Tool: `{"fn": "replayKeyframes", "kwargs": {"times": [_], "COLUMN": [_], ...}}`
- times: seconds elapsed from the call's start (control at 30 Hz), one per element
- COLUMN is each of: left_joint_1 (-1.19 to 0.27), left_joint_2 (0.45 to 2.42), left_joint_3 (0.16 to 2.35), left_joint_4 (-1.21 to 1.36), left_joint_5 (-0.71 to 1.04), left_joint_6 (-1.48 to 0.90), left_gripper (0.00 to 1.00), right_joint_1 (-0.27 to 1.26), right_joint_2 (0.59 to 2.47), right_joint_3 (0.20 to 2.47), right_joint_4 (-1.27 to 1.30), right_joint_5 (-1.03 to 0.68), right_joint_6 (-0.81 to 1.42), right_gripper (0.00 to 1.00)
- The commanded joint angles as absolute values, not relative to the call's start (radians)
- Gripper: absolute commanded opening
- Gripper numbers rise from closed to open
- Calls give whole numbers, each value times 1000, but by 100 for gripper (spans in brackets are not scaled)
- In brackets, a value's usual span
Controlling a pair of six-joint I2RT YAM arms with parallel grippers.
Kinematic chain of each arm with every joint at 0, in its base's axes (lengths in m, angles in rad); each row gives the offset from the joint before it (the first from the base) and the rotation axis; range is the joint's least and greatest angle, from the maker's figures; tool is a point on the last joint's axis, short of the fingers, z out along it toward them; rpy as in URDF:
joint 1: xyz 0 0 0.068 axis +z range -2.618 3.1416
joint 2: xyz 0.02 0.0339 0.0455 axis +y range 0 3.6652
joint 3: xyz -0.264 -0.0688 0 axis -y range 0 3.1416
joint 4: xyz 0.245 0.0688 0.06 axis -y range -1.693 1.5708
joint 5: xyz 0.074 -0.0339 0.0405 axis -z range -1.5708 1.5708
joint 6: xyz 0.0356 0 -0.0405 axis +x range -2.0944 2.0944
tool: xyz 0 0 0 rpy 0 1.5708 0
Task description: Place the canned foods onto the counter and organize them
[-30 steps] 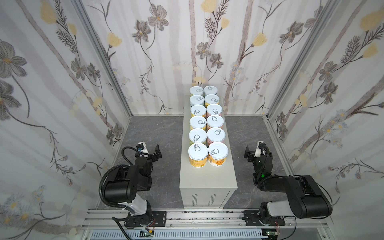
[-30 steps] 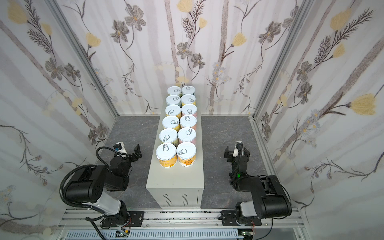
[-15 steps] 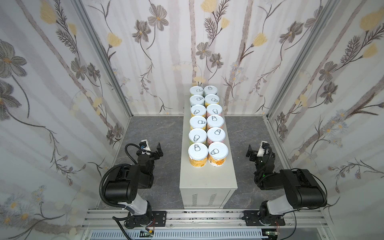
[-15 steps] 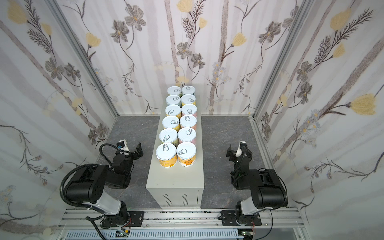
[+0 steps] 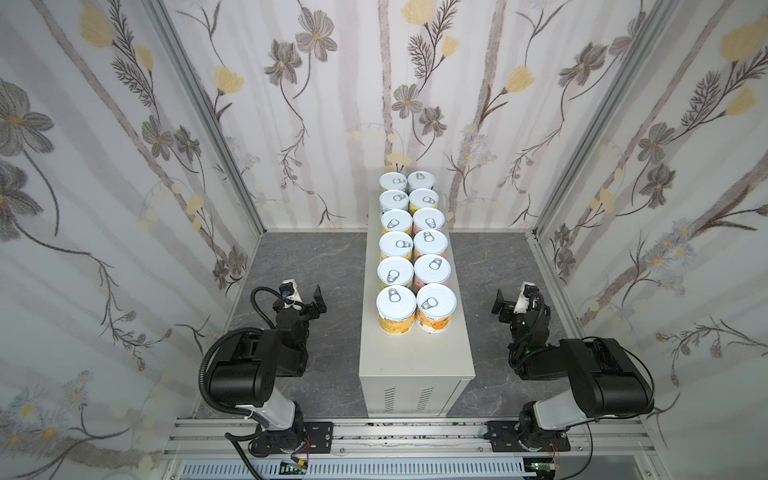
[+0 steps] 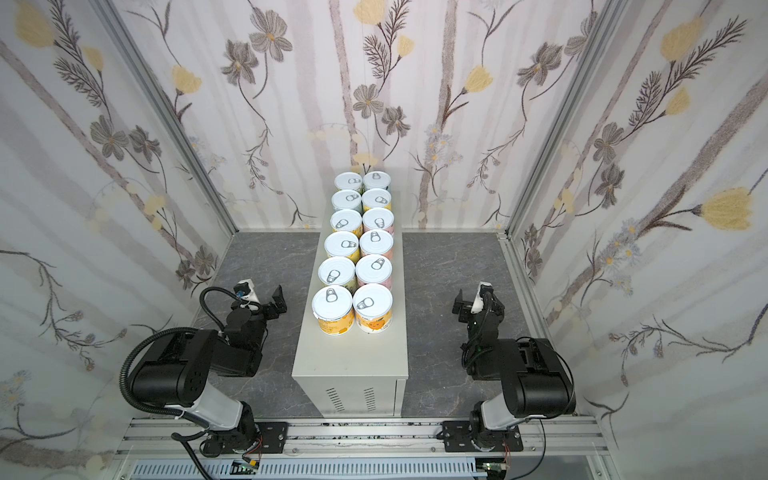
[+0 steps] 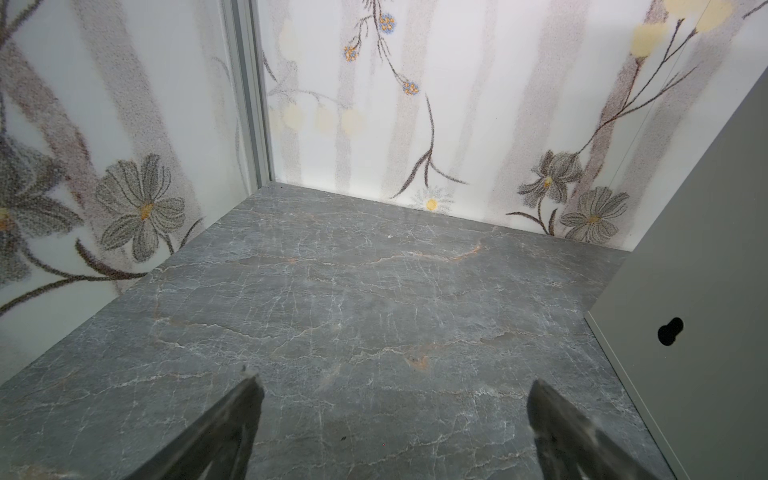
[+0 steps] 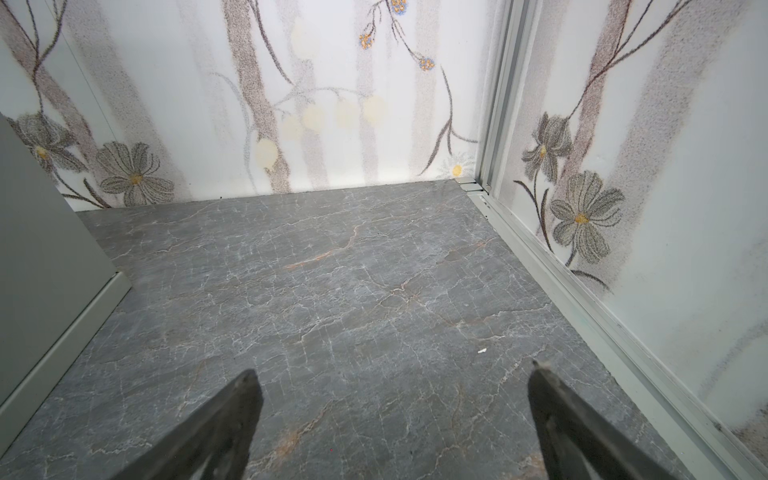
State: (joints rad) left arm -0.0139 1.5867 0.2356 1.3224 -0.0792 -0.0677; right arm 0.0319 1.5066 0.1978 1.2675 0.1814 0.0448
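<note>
Canned foods [image 5: 397, 245], twelve short cylinders with white pull-tab lids and pastel fruit labels, are all standing upright on the long pale grey-beige metal worktop [image 5: 415, 357]. They are sitting in two tight files of six, running from its middle to its 12 o'clock end. The 6 o'clock end, above the vent slots, is lying bare.

The placing step is looking finished. No can is showing on the dark grey marbled floor [image 7: 353, 291] in either wrist view or in both top views. What is left, if anything, is a small squaring-up of the nearest pair, the yellow-labelled can [image 5: 396, 309] and the orange-labelled can [image 5: 435, 306]. That would call for a light nudge from the side, not a lift.

The left hand [image 5: 302, 296] is hovering low at 9 o'clock of the worktop, well apart from it, jaws spread wide and holding nothing. The right hand [image 5: 513, 297] is mirroring it at 3 o'clock, equally spread and empty.

Flower-patterned wall panels [image 5: 374, 83] are closing in three sides. Nothing is blocking either reach, though the close-packed cans are leaving little room for a jaw between them.
</note>
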Motion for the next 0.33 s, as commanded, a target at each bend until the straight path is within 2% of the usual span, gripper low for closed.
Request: {"fn": "replayKeyframes", "kwargs": {"times": [0.0,0.3], "left_joint_1": [-14,-17], "left_joint_2": [1585,1587], "left_joint_3": [238,243], "left_joint_4": [1342,1336], "left_joint_5": [-89,-94], "left_joint_6": [-63,-58], "left_gripper": [100,100], "right_joint_1": [32,32], "right_joint_2": [1508,1508], "right_joint_3": [199,199], "right_joint_4": [1314,1313], "right_joint_5": [170,170], "right_joint_6": [48,48], "right_gripper": [100,100]}}
